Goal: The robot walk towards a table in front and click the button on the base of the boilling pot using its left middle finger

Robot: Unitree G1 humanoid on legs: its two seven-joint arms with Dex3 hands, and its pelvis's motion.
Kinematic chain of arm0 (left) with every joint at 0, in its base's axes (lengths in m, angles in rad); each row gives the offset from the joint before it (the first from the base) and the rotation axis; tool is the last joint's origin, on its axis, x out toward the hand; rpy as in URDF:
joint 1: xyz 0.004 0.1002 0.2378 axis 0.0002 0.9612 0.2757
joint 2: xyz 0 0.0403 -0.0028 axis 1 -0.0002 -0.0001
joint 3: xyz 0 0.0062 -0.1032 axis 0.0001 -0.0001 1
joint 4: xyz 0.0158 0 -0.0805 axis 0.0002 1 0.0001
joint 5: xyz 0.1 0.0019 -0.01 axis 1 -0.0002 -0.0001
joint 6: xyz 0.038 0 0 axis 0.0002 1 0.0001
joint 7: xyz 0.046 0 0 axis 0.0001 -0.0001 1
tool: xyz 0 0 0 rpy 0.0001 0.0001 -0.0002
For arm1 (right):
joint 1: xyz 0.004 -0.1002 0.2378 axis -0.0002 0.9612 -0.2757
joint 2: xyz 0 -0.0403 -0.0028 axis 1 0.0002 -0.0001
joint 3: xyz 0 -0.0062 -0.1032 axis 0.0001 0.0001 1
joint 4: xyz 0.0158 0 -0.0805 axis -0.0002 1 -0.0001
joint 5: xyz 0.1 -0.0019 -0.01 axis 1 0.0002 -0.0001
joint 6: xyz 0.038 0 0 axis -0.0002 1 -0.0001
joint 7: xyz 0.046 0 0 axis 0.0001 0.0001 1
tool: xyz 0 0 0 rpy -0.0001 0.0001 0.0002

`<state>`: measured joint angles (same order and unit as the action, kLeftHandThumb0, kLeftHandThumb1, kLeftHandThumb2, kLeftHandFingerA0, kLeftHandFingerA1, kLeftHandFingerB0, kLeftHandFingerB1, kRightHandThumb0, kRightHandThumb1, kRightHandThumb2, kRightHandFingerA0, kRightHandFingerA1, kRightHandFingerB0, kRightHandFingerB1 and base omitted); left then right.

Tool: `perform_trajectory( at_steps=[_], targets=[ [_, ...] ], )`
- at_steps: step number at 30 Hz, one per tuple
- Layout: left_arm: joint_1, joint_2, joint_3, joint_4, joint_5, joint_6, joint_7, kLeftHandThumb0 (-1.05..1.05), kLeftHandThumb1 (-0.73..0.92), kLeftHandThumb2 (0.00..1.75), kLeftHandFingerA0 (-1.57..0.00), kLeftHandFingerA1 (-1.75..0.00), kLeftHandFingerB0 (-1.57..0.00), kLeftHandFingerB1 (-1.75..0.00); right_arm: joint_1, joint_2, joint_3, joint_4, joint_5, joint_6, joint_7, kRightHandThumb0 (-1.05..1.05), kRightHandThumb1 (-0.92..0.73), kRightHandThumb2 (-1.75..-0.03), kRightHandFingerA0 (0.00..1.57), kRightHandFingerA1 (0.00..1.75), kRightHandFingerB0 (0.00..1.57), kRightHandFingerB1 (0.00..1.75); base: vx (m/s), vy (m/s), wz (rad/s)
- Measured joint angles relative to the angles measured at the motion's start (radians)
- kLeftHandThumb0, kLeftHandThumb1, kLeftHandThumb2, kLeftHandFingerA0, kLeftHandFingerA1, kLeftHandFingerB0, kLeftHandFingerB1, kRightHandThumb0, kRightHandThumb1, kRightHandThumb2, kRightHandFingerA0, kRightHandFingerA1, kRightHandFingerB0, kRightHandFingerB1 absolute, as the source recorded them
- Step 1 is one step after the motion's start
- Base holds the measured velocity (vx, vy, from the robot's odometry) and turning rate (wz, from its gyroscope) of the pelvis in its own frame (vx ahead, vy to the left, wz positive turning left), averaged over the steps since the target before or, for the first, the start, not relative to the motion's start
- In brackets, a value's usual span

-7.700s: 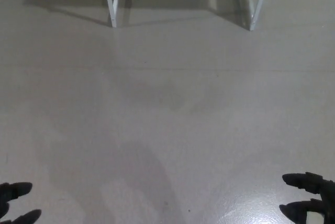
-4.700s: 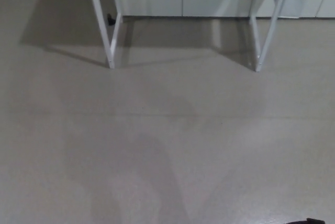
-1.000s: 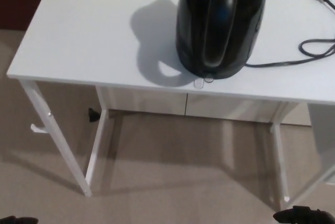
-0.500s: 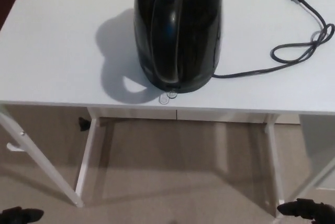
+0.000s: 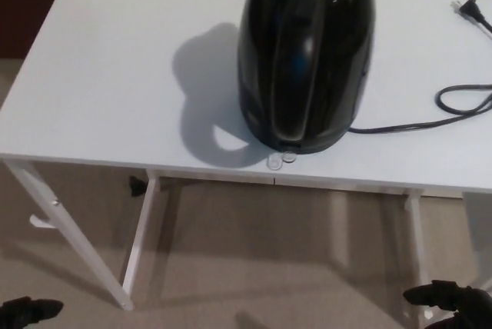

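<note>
Fingers can't be read on either hand: left hand [image 5: 27, 310] and right hand [image 5: 453, 300] show only as dark tips at the bottom edge, low over the floor. Black boiling pot [image 5: 306, 52] stands near the table [image 5: 100, 91] front edge, button [image 5: 281, 160] at its base (2 small clear discs). Approach step looks about done; next, raise left arm w/ middle finger onto that button.

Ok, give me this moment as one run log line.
stage: at table | kettle: upright, near front edge | button: unpressed | left hand: low, below table | right hand: low | cord: unplugged
</note>
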<state>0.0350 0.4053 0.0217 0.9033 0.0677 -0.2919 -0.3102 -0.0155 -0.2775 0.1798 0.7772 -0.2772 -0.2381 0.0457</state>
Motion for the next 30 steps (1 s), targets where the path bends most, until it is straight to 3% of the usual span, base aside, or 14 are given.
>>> perform_trajectory(
  at_steps=[22,23,30],
  targets=[
    [0.014,0.000,-0.010,-0.021,0.008,-0.001,0.001,-0.41,0.52,0.56,-0.50,-0.38,-0.43,-0.34,0.002,-0.005,0.028,-0.003,-0.027,0.010,0.003,-0.36,-0.49,-0.55,0.65,0.41,0.53,0.38,0.00,0.000,0.00],
    [0.018,0.000,-0.010,-0.027,0.008,-0.001,0.002,-0.49,0.44,0.71,-0.44,-0.47,-0.39,-0.43,0.002,-0.005,0.029,-0.003,-0.028,0.010,0.003,-0.36,-0.49,-0.55,0.65,0.41,0.53,0.38,0.00,0.000,0.00],
    [0.069,0.000,-0.049,-0.130,0.026,-0.026,0.005,-0.61,0.48,0.77,-0.39,-0.46,-0.30,-0.43,-0.001,-0.008,0.031,-0.002,-0.031,0.011,0.013,-0.36,-0.49,-0.55,0.65,0.41,0.53,0.38,0.00,0.000,0.00]
  ],
)
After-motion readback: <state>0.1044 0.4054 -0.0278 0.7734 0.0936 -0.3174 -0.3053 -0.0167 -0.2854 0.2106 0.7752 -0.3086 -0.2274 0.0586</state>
